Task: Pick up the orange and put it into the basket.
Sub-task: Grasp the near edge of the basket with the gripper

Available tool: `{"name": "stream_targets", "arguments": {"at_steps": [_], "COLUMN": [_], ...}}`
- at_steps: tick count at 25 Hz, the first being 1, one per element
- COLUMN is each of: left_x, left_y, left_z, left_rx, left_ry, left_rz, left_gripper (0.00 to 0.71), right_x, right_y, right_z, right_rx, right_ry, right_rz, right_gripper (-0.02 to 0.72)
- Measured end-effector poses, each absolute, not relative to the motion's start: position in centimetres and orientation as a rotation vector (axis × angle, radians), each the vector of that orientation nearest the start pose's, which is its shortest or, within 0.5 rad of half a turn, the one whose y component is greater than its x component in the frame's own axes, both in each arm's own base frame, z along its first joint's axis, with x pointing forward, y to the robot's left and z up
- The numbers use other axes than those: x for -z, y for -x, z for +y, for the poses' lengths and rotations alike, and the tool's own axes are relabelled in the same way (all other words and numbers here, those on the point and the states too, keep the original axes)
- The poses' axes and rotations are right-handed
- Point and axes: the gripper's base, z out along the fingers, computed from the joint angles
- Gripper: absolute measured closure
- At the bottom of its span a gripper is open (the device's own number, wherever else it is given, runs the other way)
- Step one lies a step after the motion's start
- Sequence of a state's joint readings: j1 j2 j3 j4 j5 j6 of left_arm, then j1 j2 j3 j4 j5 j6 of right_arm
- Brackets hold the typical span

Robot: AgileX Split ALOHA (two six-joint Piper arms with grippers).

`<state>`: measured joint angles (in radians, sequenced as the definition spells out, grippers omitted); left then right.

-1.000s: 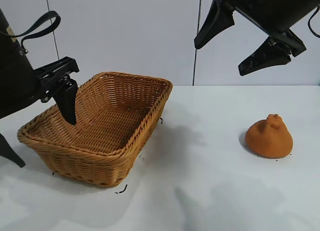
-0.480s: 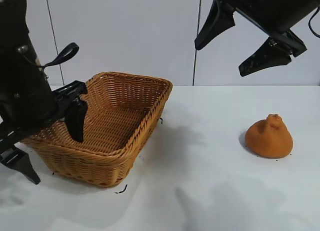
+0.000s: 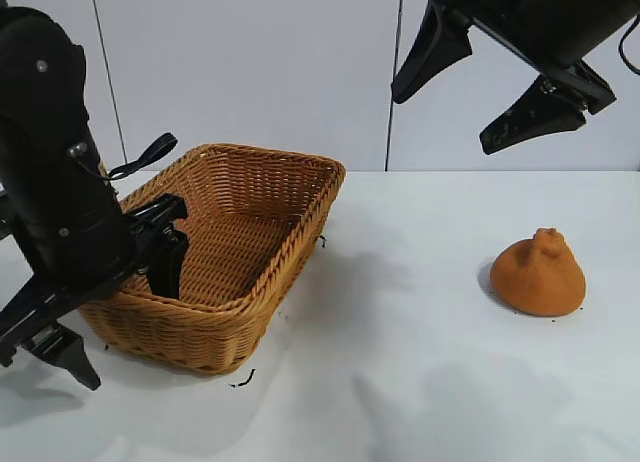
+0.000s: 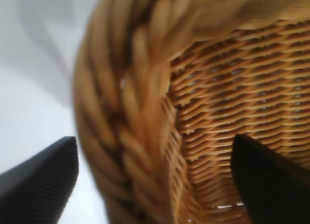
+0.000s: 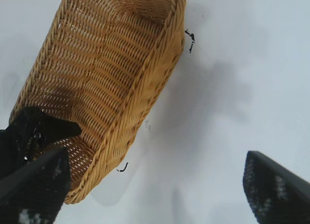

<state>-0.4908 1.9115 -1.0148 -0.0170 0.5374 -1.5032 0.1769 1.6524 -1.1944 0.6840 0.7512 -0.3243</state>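
The orange (image 3: pixel 540 275), a dull lump with a knobby top, rests on the white table at the right, with no gripper near it. The wicker basket (image 3: pixel 262 160) stands at the left. My left gripper (image 3: pixel 118 312) straddles its near left rim, one finger inside and one outside. In the left wrist view the braided rim (image 4: pixel 140 136) passes between the fingers of the left gripper (image 4: pixel 155 185), with gaps on both sides. My right gripper (image 3: pixel 443 117) hangs high at the upper right, wide open and empty, above and to the left of the orange. The right wrist view shows the right gripper (image 5: pixel 160 185) over bare table beside the basket (image 5: pixel 160 83).
A white wall with vertical seams stands behind the table. Small black scraps lie beside the basket (image 3: pixel 243 380) and near its far corner (image 5: pixel 190 39). White tabletop (image 3: pixel 400 312) stretches between basket and orange.
The left arm has swung forward and down along the basket's left side, and its fingers now sit astride the rim, slightly narrower. The right arm and the orange have not moved.
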Motion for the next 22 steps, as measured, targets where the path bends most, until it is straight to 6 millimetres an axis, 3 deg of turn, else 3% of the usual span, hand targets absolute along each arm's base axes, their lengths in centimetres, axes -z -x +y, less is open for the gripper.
{"name": "stream_targets", "arguments": {"at_steps": [7, 13, 19, 22], "left_x": [-12.12, -12.12, -12.24, -12.31], "left_y": [-29.93, -29.93, -30.13, -30.08], "left_z": [-16.1, -16.11, -16.11, -16.18], "left_rx": [0.295, 0.297, 0.323, 0.335], "left_ry": [1.483, 1.489, 1.536, 1.559], "left_rz": [2.626, 2.623, 2.593, 2.588], "left_gripper": [0.315, 0.494, 0.611, 0.611], "right_x": [-26.19, -26.19, -26.19, -26.19], "right_y": [-33.53, -33.53, -33.53, -33.53], "right_z": [9.98, 9.98, 9.98, 9.98], "right_rx": [-0.719, -0.719, -0.718, -0.718], "right_ry": [0.126, 0.126, 0.126, 0.126], "right_rz": [2.577, 2.577, 2.577, 2.577], "right_gripper": [0.008, 0.008, 0.008, 0.008]}}
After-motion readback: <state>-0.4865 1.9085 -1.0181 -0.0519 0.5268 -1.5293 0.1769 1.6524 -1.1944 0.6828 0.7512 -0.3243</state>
